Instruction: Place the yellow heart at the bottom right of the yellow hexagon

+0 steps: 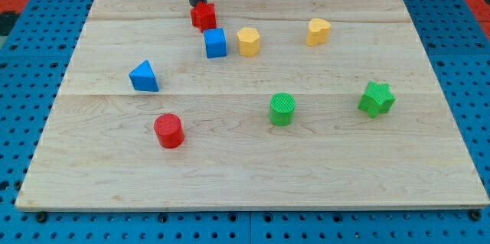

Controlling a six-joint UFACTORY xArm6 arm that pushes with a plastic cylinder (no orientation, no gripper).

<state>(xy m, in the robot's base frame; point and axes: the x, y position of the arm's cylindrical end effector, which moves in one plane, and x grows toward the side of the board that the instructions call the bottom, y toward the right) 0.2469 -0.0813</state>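
Note:
The yellow heart [318,31] lies at the board's upper right. The yellow hexagon [248,41] lies to its left, near the top middle, a clear gap apart from it. My tip [197,4] is at the top of the board, touching or just behind the upper left side of a red block [203,16] whose shape I cannot make out. The tip is left of the hexagon and far left of the heart.
A blue cube [215,43] sits just left of the hexagon, below the red block. A blue triangle [144,76] and a red cylinder [168,131] lie at the left. A green cylinder [282,109] and a green star [376,98] lie at the lower right.

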